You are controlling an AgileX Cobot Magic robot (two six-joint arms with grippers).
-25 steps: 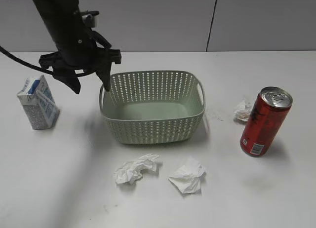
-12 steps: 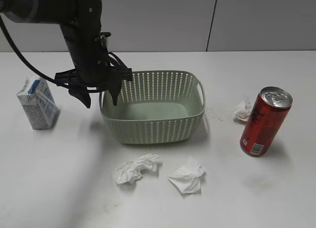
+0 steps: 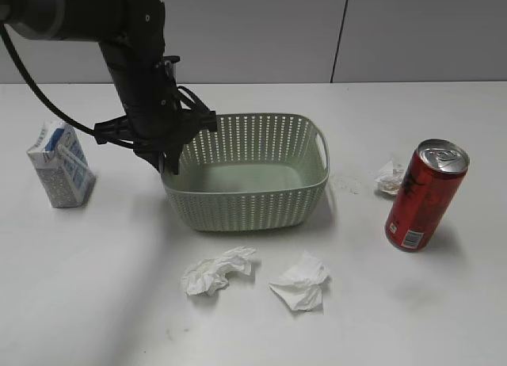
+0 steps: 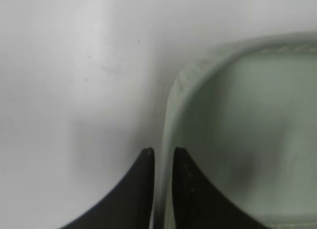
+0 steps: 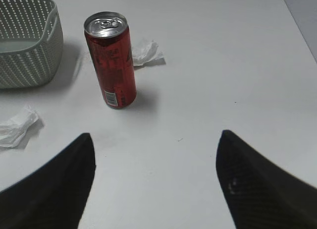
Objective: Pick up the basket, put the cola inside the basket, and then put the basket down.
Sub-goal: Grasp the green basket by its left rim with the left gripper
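Note:
The pale green slotted basket point(image 3: 253, 176) stands on the white table at the middle. My left gripper point(image 3: 165, 162) is at its left end, shut on the basket's rim; in the left wrist view the two fingers point(image 4: 163, 152) pinch the rim wall point(image 4: 171, 105), one finger outside and one inside. The red cola can point(image 3: 425, 195) stands upright on the table to the right of the basket. In the right wrist view the can point(image 5: 111, 60) is ahead and to the left of my right gripper point(image 5: 156, 140), which is open, empty and well short of it.
A white-and-blue carton point(image 3: 61, 164) stands left of the basket. Two crumpled tissues point(image 3: 218, 271) point(image 3: 301, 283) lie in front of the basket, and another point(image 3: 390, 177) lies behind the can. The grey wall runs along the table's far edge.
My left arm came down and to the right from above the basket's left end. Its fingers, apart before, have closed on the left rim. The basket and can have not moved.

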